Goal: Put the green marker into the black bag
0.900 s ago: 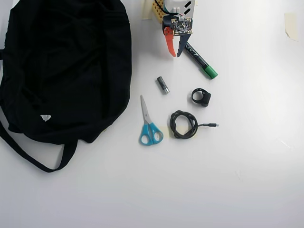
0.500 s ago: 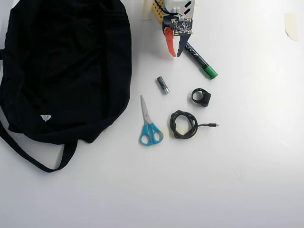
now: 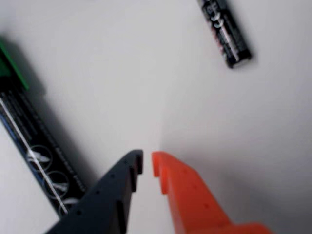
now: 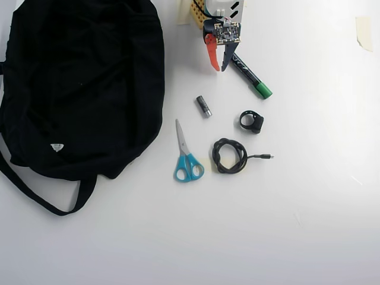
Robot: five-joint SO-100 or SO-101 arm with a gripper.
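Marker [image 4: 249,75]: black barrel, white print, bright green cap. Bag [image 4: 83,83]: solid black, small white triangular logo. Gripper [image 3: 147,163]: one finger orange, one black. Scissors [image 4: 186,155]: silver blades, teal-blue handles. Short cylinder [image 4: 203,106]: grey and black, white markings in wrist view. Cable [image 4: 231,156]: black. Ring-shaped part [image 4: 252,121]: black. Table [image 4: 309,208]: plain white.

Marker [image 4: 250,78] lies flat near the top of the overhead view, green cap pointing lower right. Big black bag [image 4: 83,83] slumped far left, strap trailing below.
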